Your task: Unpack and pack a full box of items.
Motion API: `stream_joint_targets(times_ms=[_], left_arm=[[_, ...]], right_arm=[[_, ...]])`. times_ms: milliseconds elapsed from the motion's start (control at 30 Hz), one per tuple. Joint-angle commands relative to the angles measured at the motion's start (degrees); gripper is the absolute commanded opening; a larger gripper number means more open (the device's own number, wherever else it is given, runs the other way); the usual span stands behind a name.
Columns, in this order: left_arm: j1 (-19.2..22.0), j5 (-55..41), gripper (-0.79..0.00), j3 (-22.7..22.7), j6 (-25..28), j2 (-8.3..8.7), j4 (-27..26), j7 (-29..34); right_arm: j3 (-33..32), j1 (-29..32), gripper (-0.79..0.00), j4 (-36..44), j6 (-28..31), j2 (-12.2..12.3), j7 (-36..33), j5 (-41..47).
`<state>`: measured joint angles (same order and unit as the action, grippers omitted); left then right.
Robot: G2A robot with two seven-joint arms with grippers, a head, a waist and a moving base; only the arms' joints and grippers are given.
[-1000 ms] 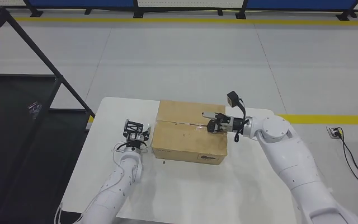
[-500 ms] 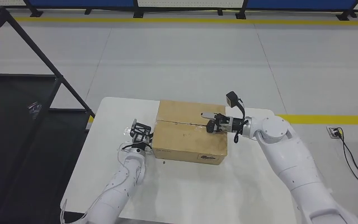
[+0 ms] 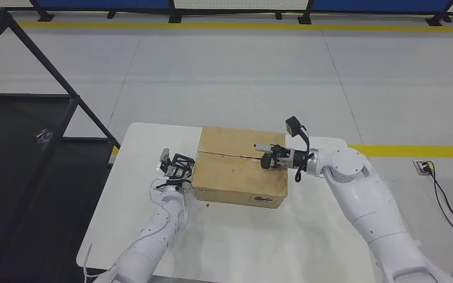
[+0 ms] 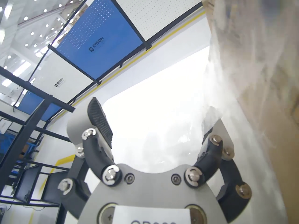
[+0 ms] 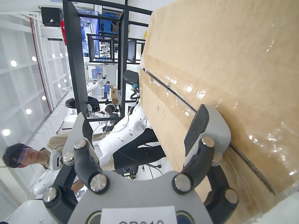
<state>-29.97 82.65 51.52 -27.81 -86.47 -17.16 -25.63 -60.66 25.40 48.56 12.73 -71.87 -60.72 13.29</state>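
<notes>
One closed brown cardboard box [image 3: 241, 170] sits mid white tabletop [image 3: 233, 240]. The left gripper [image 3: 175, 167] waits beside its end and the right gripper [image 3: 263, 154] above the taped centre seam [image 5: 177, 94], both with fingers spread and empty. The box is likely heavy and stiff; best lifted by the flap edges at the seam.

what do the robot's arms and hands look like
The left arm and right arm are smooth, rounded white shells. The left hand and right hand each have a silver-grey metal base with a white label, black links with shiny screws, and two black ribbed finger pads.
</notes>
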Motion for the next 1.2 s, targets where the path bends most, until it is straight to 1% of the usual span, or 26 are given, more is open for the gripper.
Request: stream_joint_targets(times_ms=[0,167,300,533,733,900,967,1167], left_arm=[[0.4,-1.5,0.000,0.7,-0.8,-0.29,0.3,0.3],[1.1,-5.7,0.000,2.9,-2.6,-0.68,0.9,-1.9],[1.3,-8.6,0.000,4.7,-4.0,-0.64,1.0,-5.4],[1.9,-12.1,0.000,7.7,-5.0,-0.02,0.8,-10.0],[1.9,-14.5,0.000,10.2,-5.6,0.67,-0.9,-13.3],[1.8,-15.5,0.000,11.9,-5.2,1.23,-2.5,-13.8],[1.6,-15.8,0.000,12.4,-5.0,1.40,-3.0,-13.7],[1.0,-16.7,0.000,14.0,-4.9,1.79,-5.0,-13.6]], right_arm=[[-0.1,0.2,0.000,0.2,-0.1,0.1,0.1,-0.1],[-0.4,0.7,0.000,1.0,-0.1,0.3,0.2,-0.2],[-0.6,1.0,0.000,1.5,-0.3,0.4,0.1,-0.3],[-0.3,1.1,0.000,1.7,-0.3,0.3,0.0,-0.1],[0.0,0.9,0.000,1.3,0.0,0.2,0.1,0.1],[0.2,1.1,0.000,1.0,1.1,-0.2,2.2,1.6],[0.9,0.9,0.000,0.8,0.6,-0.5,4.1,0.6],[3.2,-0.1,0.000,-0.5,-1.3,-1.4,6.7,-1.2]])
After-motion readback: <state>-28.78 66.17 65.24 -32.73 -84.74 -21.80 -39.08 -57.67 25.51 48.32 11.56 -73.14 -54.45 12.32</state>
